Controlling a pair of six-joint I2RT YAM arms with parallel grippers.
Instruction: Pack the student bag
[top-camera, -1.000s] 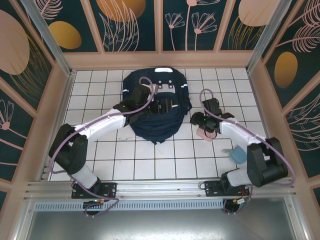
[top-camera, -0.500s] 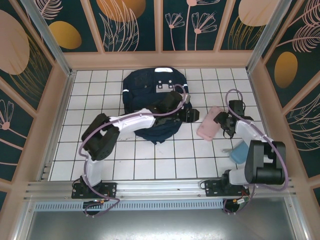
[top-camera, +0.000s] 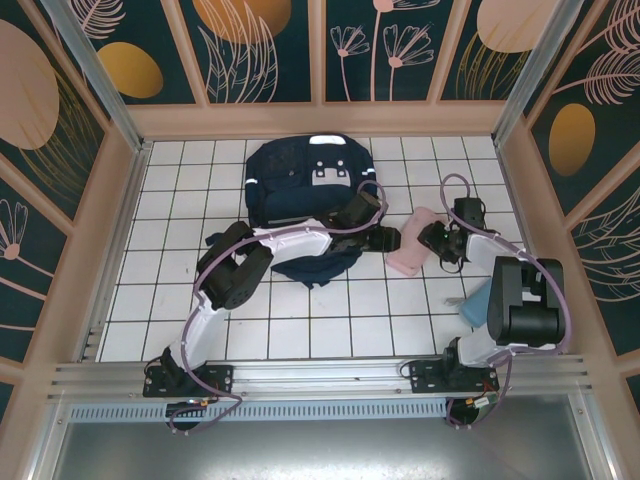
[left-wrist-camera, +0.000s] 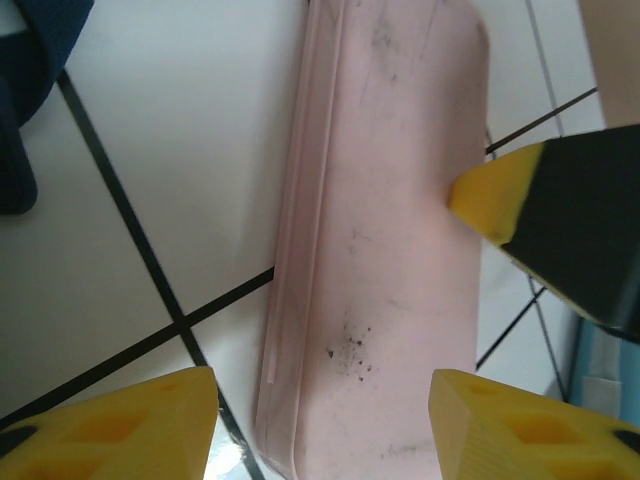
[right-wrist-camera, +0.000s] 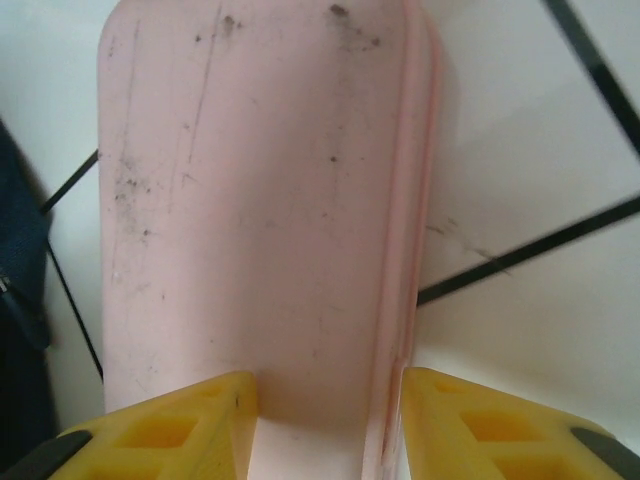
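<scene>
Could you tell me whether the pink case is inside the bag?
No, the pink case lies on the tiles beside the student bag.

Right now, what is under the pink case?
White tiles with dark joints show all around the case; it seems to lie on them. Anything directly beneath it is covered and cannot be seen.

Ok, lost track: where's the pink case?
Top view: the case is just right of the bag, between the left gripper and right gripper.
</scene>
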